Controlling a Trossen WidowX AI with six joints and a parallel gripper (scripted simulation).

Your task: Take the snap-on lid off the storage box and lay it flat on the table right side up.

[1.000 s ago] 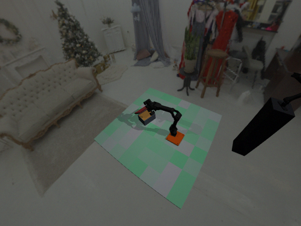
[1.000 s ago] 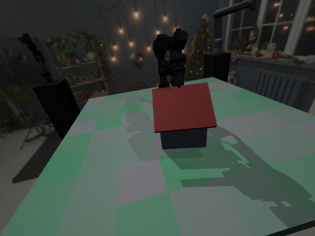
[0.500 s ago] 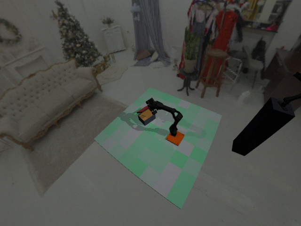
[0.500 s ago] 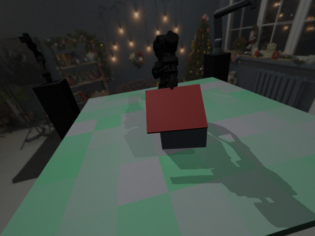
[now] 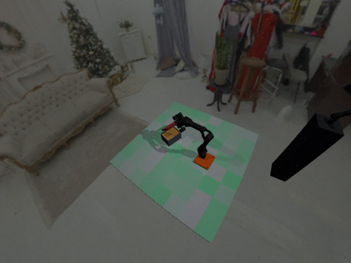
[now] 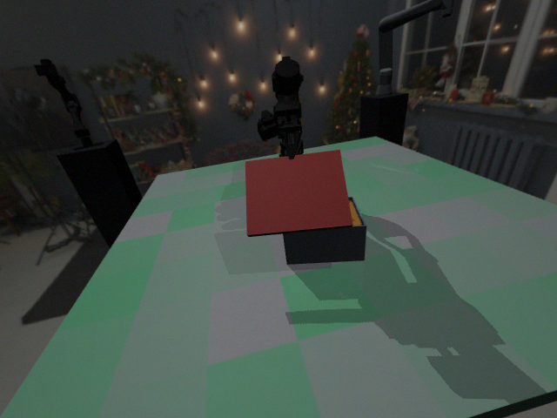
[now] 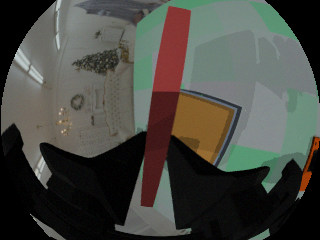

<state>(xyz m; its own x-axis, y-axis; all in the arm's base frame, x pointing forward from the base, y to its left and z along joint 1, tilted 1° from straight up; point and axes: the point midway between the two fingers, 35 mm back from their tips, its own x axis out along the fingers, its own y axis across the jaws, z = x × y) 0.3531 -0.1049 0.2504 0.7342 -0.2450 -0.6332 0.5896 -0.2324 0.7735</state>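
Observation:
The storage box (image 5: 174,138) (image 6: 325,246) (image 7: 229,134) stands upright on the table (image 5: 184,170) (image 6: 251,314), dark grey-blue outside and orange inside, with its top uncovered. My gripper (image 5: 176,123) (image 6: 291,154) (image 7: 157,138) is shut on one edge of the red lid (image 5: 169,126) (image 6: 294,193) (image 7: 171,55). The lid hangs tilted above the box, its free edge lower than the held one, its broad red face toward the exterior camera. In that view it is shifted left of the box and covers much of its opening. Contact between lid and box cannot be told.
The arm stands on an orange base plate (image 5: 208,163) (image 7: 306,175) on the same table. Off the table, a black pedestal (image 5: 306,147) stands to the right in the top view. Shadows of the arm and lid fall around the box.

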